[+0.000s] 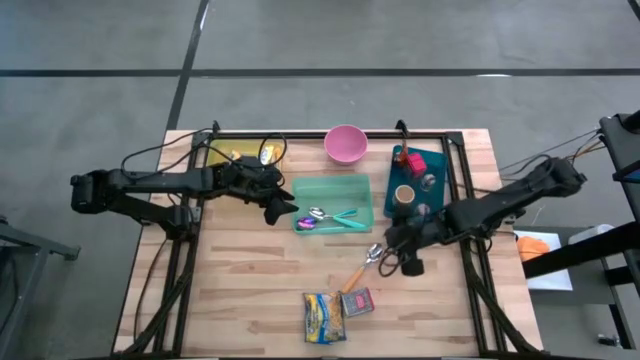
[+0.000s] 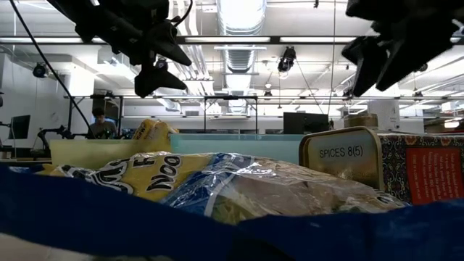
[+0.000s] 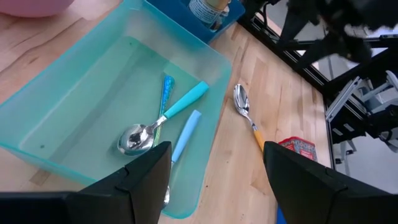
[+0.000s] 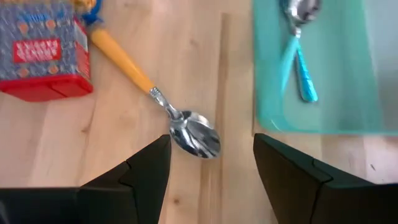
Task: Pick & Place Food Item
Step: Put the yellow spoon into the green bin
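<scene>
Noodle packet (image 1: 323, 318) lies near, apparently untouched by right end effector (image 1: 400, 262).

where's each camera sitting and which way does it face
High view: overhead, straight down on the table; both arms show, left gripper by the green bin, right gripper by the orange-handled spoon.
Low view: tabletop height, level across a noodle packet into the room; both grippers hang from above.
Left wrist: past its own open fingers onto the bin.
Right wrist: past its own open fingers onto the spoon.
Shared: both wrist views show spoon, bin and spice box.
</scene>
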Controlling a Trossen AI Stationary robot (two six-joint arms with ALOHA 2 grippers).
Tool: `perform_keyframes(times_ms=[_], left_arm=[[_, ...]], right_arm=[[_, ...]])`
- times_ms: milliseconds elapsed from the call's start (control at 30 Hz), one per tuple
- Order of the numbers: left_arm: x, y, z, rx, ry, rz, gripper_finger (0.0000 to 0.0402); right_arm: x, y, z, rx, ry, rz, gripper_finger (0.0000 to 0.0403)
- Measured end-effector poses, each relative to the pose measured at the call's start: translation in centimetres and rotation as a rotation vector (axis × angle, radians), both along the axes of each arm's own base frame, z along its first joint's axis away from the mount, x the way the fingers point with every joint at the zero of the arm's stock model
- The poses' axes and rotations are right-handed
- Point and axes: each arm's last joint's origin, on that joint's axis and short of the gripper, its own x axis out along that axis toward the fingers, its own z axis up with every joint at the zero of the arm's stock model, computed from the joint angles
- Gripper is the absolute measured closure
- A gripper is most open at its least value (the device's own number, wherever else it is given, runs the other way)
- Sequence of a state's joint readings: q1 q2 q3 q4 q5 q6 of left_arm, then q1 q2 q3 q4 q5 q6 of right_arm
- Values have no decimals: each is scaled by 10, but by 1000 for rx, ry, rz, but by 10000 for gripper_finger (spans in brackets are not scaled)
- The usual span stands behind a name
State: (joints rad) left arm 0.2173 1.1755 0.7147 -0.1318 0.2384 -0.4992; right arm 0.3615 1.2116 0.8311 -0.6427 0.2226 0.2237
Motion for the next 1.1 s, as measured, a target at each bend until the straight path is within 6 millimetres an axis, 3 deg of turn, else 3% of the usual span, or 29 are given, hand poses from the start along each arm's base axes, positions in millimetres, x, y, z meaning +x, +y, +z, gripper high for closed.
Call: perform_keyframes(times_ms=[267, 600, 767, 1100], left_arm=[[0, 0, 0, 1, 1, 1, 139], [0, 0, -1, -35, 6, 24, 139], [0, 0, -1, -43, 8, 30, 139], [0, 0, -1, -43, 8, 30, 139]], right_arm=[[29, 14, -33, -68, 110, 144, 177], [77, 34, -34, -158, 277, 325, 177], [90, 42, -45, -130, 409, 408, 177], [110, 49, -61, -146, 438, 528, 177]])
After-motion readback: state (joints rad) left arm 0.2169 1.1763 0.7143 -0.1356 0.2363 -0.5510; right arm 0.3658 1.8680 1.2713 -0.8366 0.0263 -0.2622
